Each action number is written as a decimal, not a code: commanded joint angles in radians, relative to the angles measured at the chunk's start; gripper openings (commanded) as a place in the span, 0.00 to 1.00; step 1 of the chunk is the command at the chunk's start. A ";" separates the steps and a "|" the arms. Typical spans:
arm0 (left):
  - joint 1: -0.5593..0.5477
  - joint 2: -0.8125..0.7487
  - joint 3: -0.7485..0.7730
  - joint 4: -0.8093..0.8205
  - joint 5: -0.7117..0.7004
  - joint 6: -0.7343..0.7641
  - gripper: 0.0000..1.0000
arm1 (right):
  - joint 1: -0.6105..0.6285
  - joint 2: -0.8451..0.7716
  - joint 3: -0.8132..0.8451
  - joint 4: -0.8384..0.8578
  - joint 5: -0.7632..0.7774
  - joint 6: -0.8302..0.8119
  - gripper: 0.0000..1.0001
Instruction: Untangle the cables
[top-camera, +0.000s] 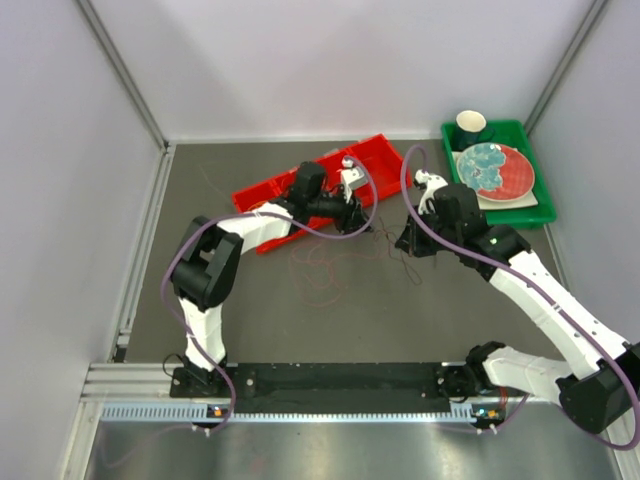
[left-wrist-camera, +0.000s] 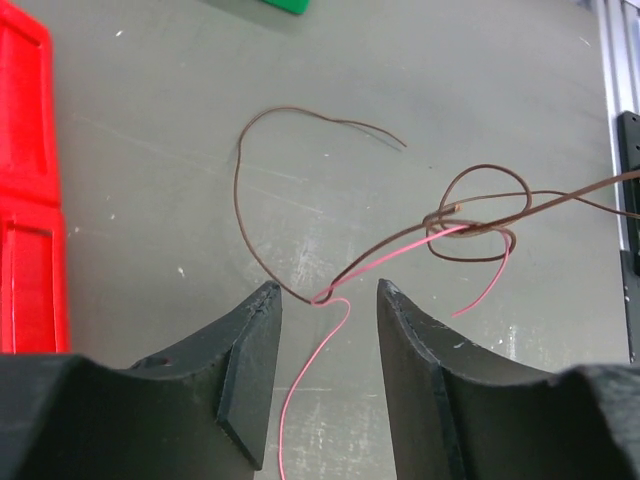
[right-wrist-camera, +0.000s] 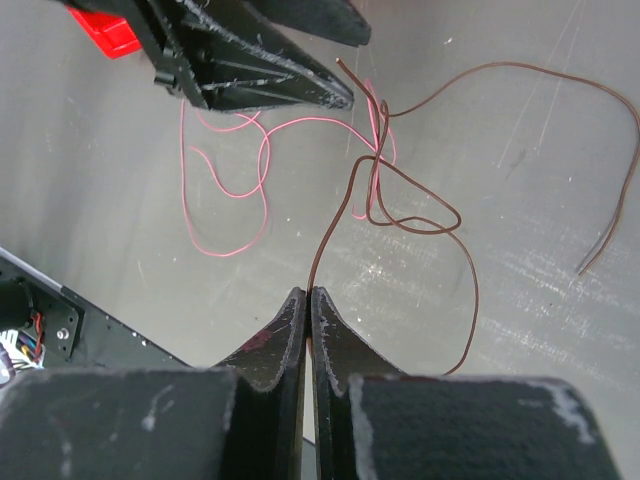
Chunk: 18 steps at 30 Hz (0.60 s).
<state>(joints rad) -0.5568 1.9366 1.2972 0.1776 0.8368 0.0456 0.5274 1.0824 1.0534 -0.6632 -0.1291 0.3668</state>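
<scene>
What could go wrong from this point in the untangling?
1. The right gripper is shut on the brown cable; pulling could tighten the knot instead of freeing it.
2. The open left gripper straddles the brown cable and the pink cable; closing may pinch both together.

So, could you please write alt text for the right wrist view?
The right gripper is shut on a brown cable that runs to a knot with a pink cable on the grey table.
</scene>
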 joint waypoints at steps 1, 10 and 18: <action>0.001 0.033 0.082 -0.049 0.088 0.057 0.47 | -0.001 -0.018 -0.007 0.008 0.003 -0.011 0.00; -0.003 0.051 0.094 -0.072 0.180 0.053 0.38 | -0.003 -0.016 -0.009 0.010 0.006 -0.011 0.00; -0.012 0.061 0.103 -0.066 0.171 0.045 0.34 | -0.001 -0.006 -0.003 0.014 0.000 -0.008 0.00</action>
<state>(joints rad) -0.5598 1.9911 1.3571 0.0952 0.9726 0.0795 0.5274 1.0828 1.0466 -0.6662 -0.1291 0.3668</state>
